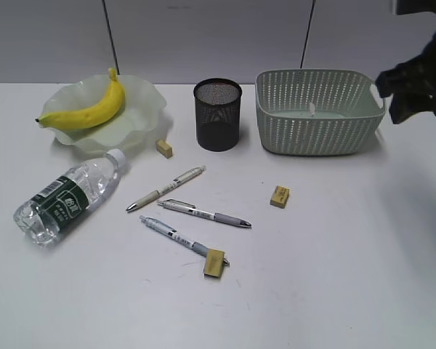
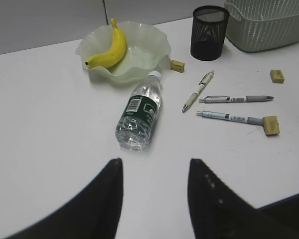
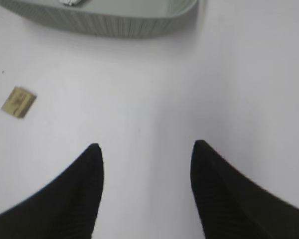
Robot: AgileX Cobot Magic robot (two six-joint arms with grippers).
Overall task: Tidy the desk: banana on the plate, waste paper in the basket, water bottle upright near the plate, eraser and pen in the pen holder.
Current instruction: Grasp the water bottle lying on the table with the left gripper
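The banana (image 1: 87, 109) lies on the pale green plate (image 1: 147, 93). The water bottle (image 1: 69, 196) lies on its side on the desk (image 1: 349, 276), in front of the plate. Three pens (image 1: 203, 213) and three erasers (image 1: 280, 196) lie loose in front of the black pen holder (image 1: 218, 114). A bit of white waste paper (image 1: 312, 109) shows inside the basket (image 1: 320, 127). My left gripper (image 2: 154, 162) is open and empty, above the desk short of the bottle (image 2: 139, 112). My right gripper (image 3: 145, 145) is open and empty, in front of the basket (image 3: 114, 22) by its right end (image 1: 414, 80).
One eraser (image 1: 164, 148) lies between the plate and the pen holder. Another (image 1: 214, 262) touches the tip of the nearest pen (image 1: 176, 236). The third shows in the right wrist view (image 3: 19, 101). A grey panelled wall stands behind the desk.
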